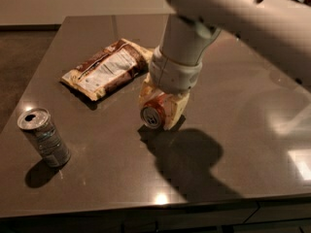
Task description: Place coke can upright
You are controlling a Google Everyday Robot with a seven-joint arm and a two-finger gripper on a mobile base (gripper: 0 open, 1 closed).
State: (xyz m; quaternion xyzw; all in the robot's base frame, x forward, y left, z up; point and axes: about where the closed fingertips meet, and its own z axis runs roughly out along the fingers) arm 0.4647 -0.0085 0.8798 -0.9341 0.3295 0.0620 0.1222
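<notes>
- Clamping the coke can (153, 111) between its two cream fingers (177, 111), the gripper (160, 114) hangs near the middle of the table (243, 144), pointing down from the white arm (233, 13).
- The coke can is tilted in that grip, not upright. Its silver end with the pull tab faces the camera and slightly down, and the red-orange body runs back between the fingers.
- The can sits low over the table top, with a dark shadow under it and to its right; whether it touches the surface cannot be told.
- A silver-grey can (43, 137) stands on its base near the table's left front edge, well apart from the gripper, its opened top showing.
- A brown and white snack bag (107, 69) lies flat behind and left of the gripper, near it but apart.
</notes>
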